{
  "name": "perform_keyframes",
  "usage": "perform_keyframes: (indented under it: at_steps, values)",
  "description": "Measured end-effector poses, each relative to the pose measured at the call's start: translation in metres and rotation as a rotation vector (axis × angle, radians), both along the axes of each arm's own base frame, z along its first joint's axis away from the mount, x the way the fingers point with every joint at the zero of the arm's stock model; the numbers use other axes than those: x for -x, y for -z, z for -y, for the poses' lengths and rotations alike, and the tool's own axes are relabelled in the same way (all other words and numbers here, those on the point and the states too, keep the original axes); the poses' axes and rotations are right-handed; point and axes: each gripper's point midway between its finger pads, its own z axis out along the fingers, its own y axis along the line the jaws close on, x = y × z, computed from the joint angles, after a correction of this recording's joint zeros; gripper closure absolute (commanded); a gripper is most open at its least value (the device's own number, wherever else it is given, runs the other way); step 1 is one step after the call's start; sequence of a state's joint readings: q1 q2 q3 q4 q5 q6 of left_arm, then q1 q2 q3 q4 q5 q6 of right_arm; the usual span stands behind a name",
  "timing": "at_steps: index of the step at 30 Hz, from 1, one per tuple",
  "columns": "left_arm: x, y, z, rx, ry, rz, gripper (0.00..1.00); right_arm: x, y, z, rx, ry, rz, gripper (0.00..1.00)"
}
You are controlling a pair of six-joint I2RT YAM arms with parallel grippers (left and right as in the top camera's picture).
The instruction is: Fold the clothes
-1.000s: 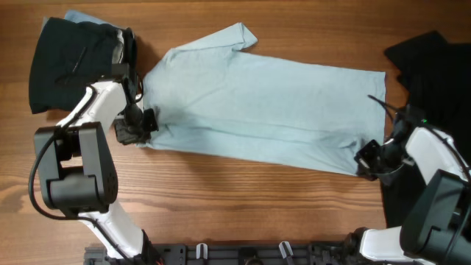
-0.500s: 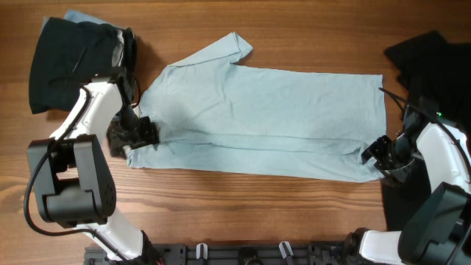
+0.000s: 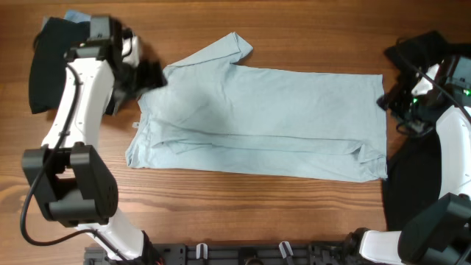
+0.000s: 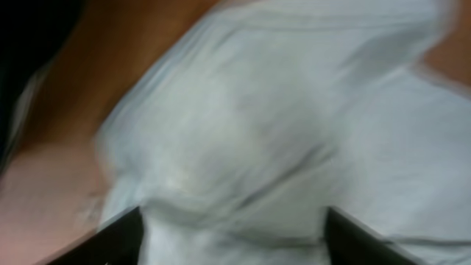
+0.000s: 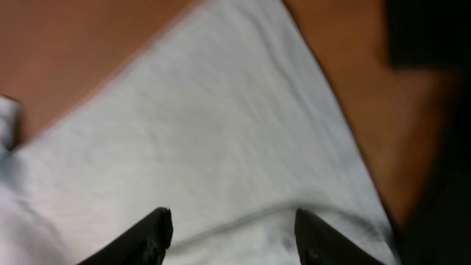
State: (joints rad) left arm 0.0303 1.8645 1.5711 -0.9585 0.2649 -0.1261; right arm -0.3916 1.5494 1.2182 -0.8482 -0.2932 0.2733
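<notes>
Garment: large pale light-blue short-sleeved T-shirt of thin wrinkled fabric, lying flat across the middle of the brown wooden table, collar to the left and hem to the right. Its near long edge is turned up in a narrow band, and one sleeve juts out on the far side.
Left gripper: black two-finger left gripper sits over the far collar-side corner. Its fingers are spread, with nothing between them and the cloth well below, as far as the blurred wrist view shows.
Right gripper: black two-finger right gripper hangs over the far hem corner, fingers apart, holding nothing.
Step in hand: probably taking the jutting sleeve with the left gripper to fold it in.
Doing it well: pinch the sleeve securely, fold it in, and lay it flat.
Around: heap of black garments just beside the collar; another black garment just beside the hem.
In the way: either black cloth could get caught in the fingers.
</notes>
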Motion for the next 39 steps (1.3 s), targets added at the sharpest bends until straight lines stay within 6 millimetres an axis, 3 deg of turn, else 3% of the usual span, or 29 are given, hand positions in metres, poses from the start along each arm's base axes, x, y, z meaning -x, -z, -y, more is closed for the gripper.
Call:
perform_keyframes:
  at_steps: [2, 5, 8, 11, 15, 20, 29, 32, 37, 39]
  values:
    - [-0.02, -0.01, 0.02, 0.019, 0.054, 0.101, 0.5, -0.01, -0.006, -0.002, -0.009, -0.02, 0.052, 0.46]
    - [-0.05, -0.024, 0.051, -0.006, 0.133, 0.259, 0.32, -0.018, -0.01, -0.004, -0.017, -0.033, 0.092, 0.46]
    - [-0.071, -0.026, 0.085, -0.056, 0.213, 0.367, 0.21, -0.02, -0.011, -0.007, -0.029, -0.041, 0.101, 0.46]
    - [-0.087, -0.009, 0.113, -0.107, 0.289, 0.427, 0.18, -0.02, -0.011, -0.008, -0.035, -0.044, 0.103, 0.46]
    - [-0.106, 0.041, 0.126, -0.175, 0.33, 0.428, 0.21, -0.02, -0.011, -0.008, -0.039, -0.046, 0.102, 0.46]
    - [-0.122, 0.087, 0.122, -0.223, 0.335, 0.428, 0.27, -0.019, -0.01, -0.009, -0.041, -0.045, 0.099, 0.46]
    - [-0.13, 0.118, 0.121, -0.253, 0.367, 0.431, 0.43, -0.012, 0.001, -0.012, -0.065, -0.032, 0.066, 0.46]
    - [-0.136, 0.12, 0.119, -0.269, 0.359, 0.454, 0.57, -0.013, 0.001, -0.012, -0.064, -0.031, 0.068, 0.46]
    - [-0.145, 0.12, 0.115, -0.295, 0.337, 0.482, 0.89, -0.014, 0.0, -0.011, -0.06, -0.032, 0.076, 0.46]
    - [-0.146, 0.12, 0.113, -0.306, 0.322, 0.484, 0.93, -0.016, -0.001, -0.011, -0.057, -0.032, 0.084, 0.46]
